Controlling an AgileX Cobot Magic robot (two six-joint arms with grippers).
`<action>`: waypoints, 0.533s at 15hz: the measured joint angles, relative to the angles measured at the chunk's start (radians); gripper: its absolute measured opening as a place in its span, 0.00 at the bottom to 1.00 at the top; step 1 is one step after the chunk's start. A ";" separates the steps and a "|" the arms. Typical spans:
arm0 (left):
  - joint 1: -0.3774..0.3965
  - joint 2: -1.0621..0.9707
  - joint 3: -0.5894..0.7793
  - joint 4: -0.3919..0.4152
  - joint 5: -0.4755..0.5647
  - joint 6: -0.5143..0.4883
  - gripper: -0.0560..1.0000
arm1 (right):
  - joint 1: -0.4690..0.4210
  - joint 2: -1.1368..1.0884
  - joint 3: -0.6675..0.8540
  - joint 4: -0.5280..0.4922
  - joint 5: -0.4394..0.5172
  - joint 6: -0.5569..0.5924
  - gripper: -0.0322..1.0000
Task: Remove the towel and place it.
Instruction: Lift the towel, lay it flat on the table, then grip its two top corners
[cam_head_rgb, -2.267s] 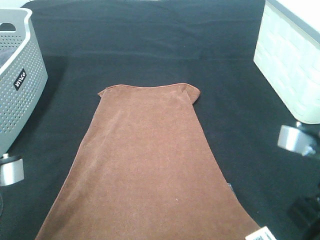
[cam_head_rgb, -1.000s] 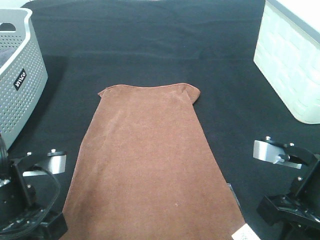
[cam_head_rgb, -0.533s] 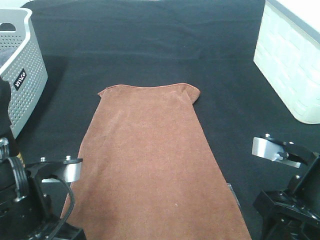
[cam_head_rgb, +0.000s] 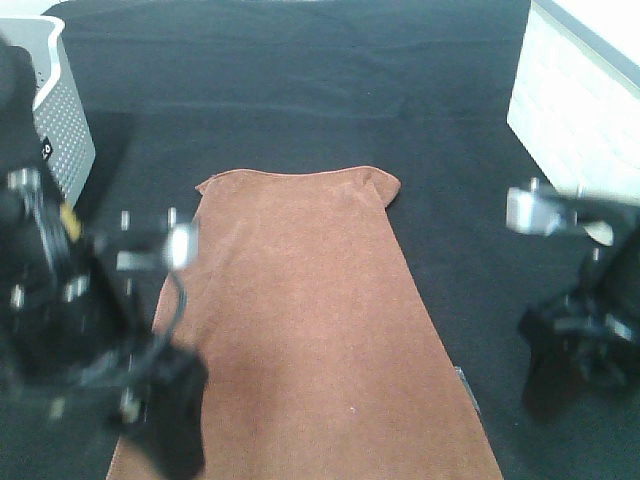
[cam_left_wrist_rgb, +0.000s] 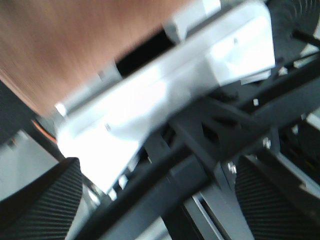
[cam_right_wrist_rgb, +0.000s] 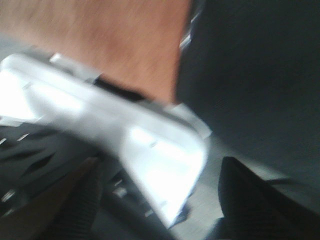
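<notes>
The towel (cam_head_rgb: 300, 320) lies flat mid-bench (cam_head_rgb: 300, 90), the laundry basket (cam_head_rgb: 62, 120) at far left, the storage bin (cam_head_rgb: 575, 110) at far right.

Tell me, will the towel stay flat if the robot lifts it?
Probably not: the towel lies limp with a far corner curled over, so it would likely droop. Its fuzzy surface probably grips well rather than slipping.

No text can be read from here: the small dark label (cam_head_rgb: 45, 149) on the grey basket (cam_head_rgb: 62, 105) is mostly covered and blurred.
</notes>
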 joint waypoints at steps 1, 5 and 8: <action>0.028 0.000 -0.053 0.047 -0.003 0.002 0.79 | -0.002 0.003 -0.052 -0.056 0.000 0.026 0.67; 0.189 0.087 -0.271 0.245 -0.028 0.010 0.79 | -0.135 0.127 -0.293 -0.104 0.024 0.047 0.75; 0.299 0.244 -0.460 0.290 -0.077 0.047 0.79 | -0.186 0.284 -0.450 -0.144 0.015 0.021 0.75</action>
